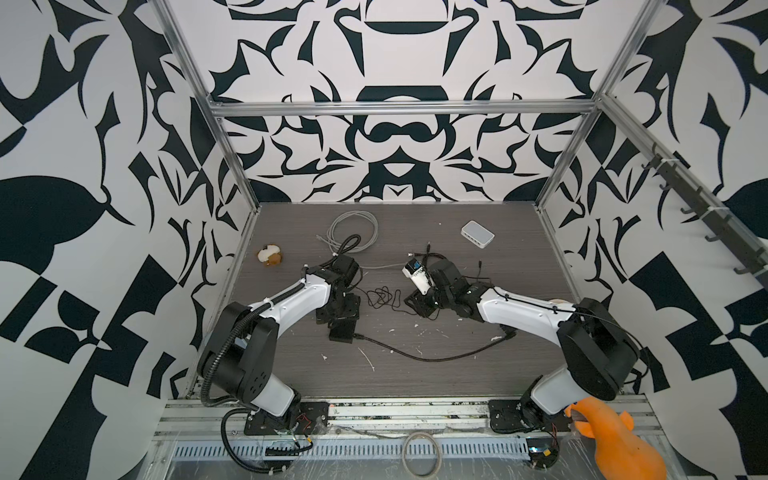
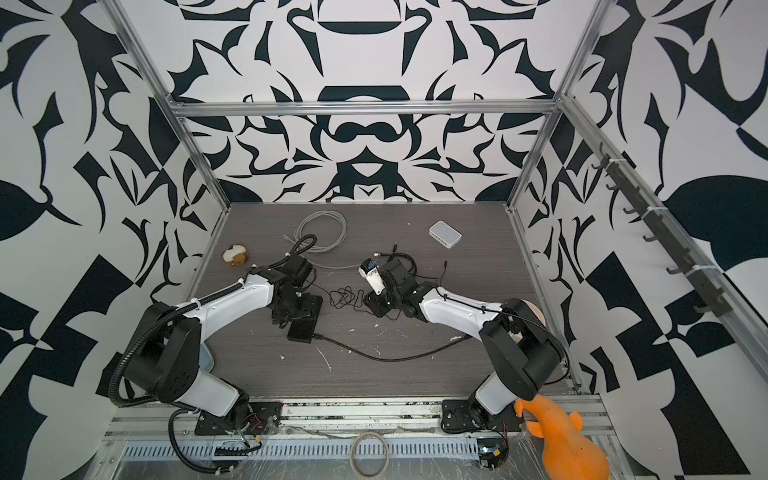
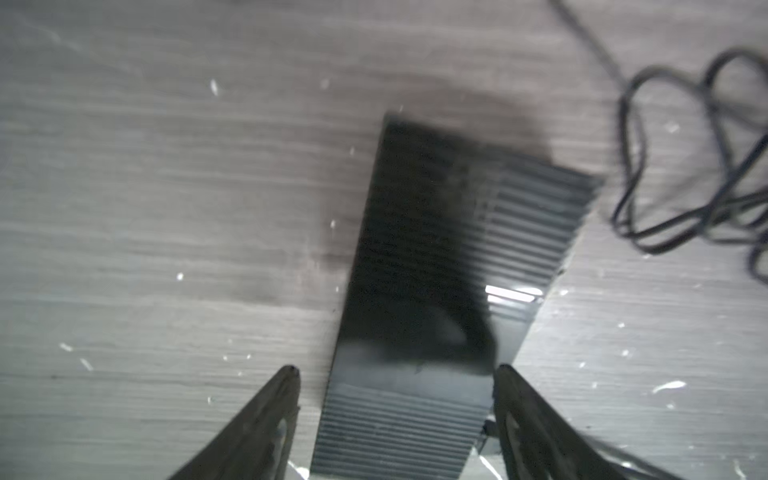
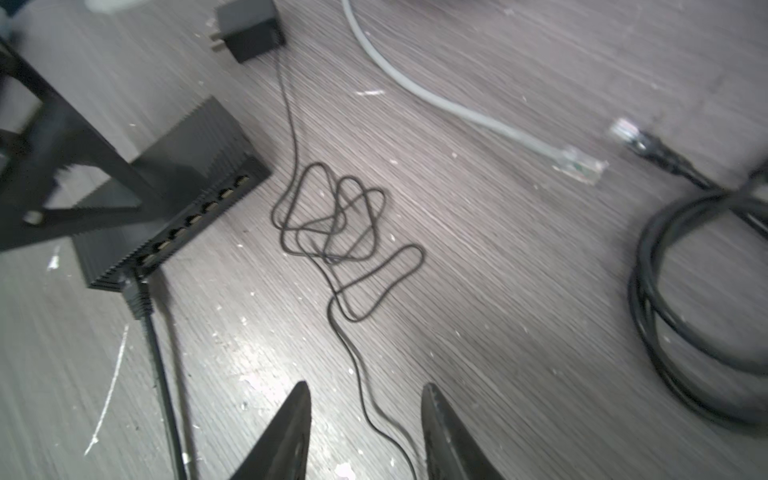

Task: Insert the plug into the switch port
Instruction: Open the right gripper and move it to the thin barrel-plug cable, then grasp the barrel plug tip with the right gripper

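My left gripper (image 3: 397, 368) points straight down over the switch (image 3: 415, 249), jaws apart and straddling it, not clamped. My right gripper (image 4: 365, 386) is tilted low over the counter (image 4: 498, 291), jaws apart, empty. The plug (image 4: 135, 291) sits in the switch's end port.

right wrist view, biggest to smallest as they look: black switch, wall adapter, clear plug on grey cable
1. black switch
2. wall adapter
3. clear plug, clearly the smallest
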Available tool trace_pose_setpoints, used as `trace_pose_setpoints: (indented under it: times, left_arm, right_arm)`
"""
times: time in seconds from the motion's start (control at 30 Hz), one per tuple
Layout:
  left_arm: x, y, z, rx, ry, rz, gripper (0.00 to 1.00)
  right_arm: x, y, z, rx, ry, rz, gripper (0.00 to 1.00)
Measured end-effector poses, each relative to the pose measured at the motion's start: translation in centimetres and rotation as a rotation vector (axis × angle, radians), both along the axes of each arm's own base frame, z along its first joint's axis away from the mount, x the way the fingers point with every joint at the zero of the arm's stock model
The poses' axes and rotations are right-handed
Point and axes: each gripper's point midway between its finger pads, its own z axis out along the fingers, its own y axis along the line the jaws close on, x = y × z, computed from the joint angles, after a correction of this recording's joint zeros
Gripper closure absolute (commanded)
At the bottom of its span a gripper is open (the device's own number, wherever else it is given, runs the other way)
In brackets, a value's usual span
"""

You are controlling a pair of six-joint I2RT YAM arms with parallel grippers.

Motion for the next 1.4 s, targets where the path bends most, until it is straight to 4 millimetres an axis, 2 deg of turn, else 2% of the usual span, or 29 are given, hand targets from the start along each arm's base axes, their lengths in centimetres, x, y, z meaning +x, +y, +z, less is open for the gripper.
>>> trace_pose_setpoints:
  times: [0.1, 0.2, 0.3, 0.53, 0.67, 0.8, 0.93, 1.07, 1.27, 1.4]
  left_arm:
    - [0.6, -0.6, 0.5, -0.007, -0.016, -0.026, 0.26]
    - [0.9, -1.3, 0.3, 0.004, -0.015, -0.061, 0.25]
    - [0.8, -1.5, -0.1, 0.019, -0.005, -0.08, 0.24]
    - [1.0, -1.2, -0.2, 0.05, -0.015, -0.081, 0.24]
    - [1.7, -1.2, 0.3, 0.054, -0.038, -0.078, 0.25]
    - [1.8, -1.2, 0.3, 0.057, -0.043, -0.074, 0.25]
    - [1.8, -1.1, 0.4, 0.059, -0.047, -0.073, 0.24]
    - [2.1, -1.1, 1.8, 0.046, -0.09, -0.068, 0.23]
    - [3.3, -1.5, 5.2, 0.014, -0.182, -0.066, 0.23]
    - [3.3, -1.5, 5.7, 0.01, -0.195, -0.073, 0.23]
  right_arm:
    - [0.6, -0.8, -0.2, -0.02, 0.026, -0.059, 0.54]
    - [1.5, -2.7, 0.0, -0.054, 0.074, -0.173, 0.54]
    - [2.8, -5.3, 0.3, -0.094, 0.104, -0.328, 0.55]
    - [3.8, -12.4, -0.4, -0.126, 0.179, -0.699, 0.58]
    - [4.3, -15.0, -1.2, -0.118, 0.207, -0.893, 0.59]
    - [4.4, -15.7, -2.6, -0.128, 0.233, -0.988, 0.61]
    - [4.4, -15.9, -4.9, -0.168, 0.275, -1.034, 0.62]
    - [4.1, -16.2, -6.4, -0.197, 0.301, -1.066, 0.63]
    - [4.8, -16.1, -7.1, -0.206, 0.306, -1.092, 0.64]
    - [5.3, -15.6, -6.9, -0.195, 0.298, -1.099, 0.64]
